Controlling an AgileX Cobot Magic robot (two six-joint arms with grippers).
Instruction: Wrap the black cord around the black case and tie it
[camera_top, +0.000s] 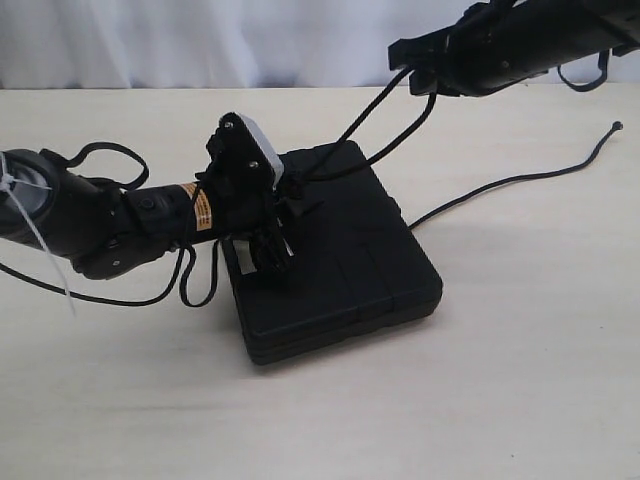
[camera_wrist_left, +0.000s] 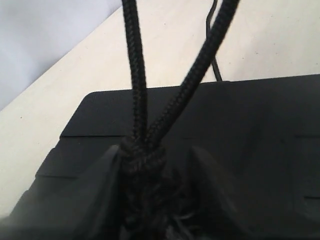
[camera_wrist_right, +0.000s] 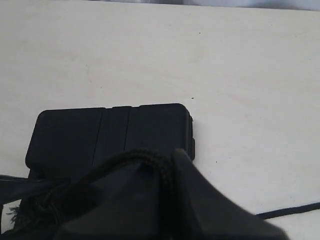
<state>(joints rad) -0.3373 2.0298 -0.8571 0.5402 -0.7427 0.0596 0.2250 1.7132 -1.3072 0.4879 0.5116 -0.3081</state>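
Observation:
The black case lies flat on the table, mid-scene. My left gripper is low over its left part, closing on a knotted, frayed bunch of the black cord between its fingers. Two cord strands rise from there to my right gripper, held high at the back right. In the right wrist view that gripper is shut on the cord, which loops over one finger, with the case far below. A loose cord tail trails right to a small knot.
The table is pale wood with a white curtain behind it. Thin black robot cables hang beside the left arm, and a white zip tie sticks out from it.

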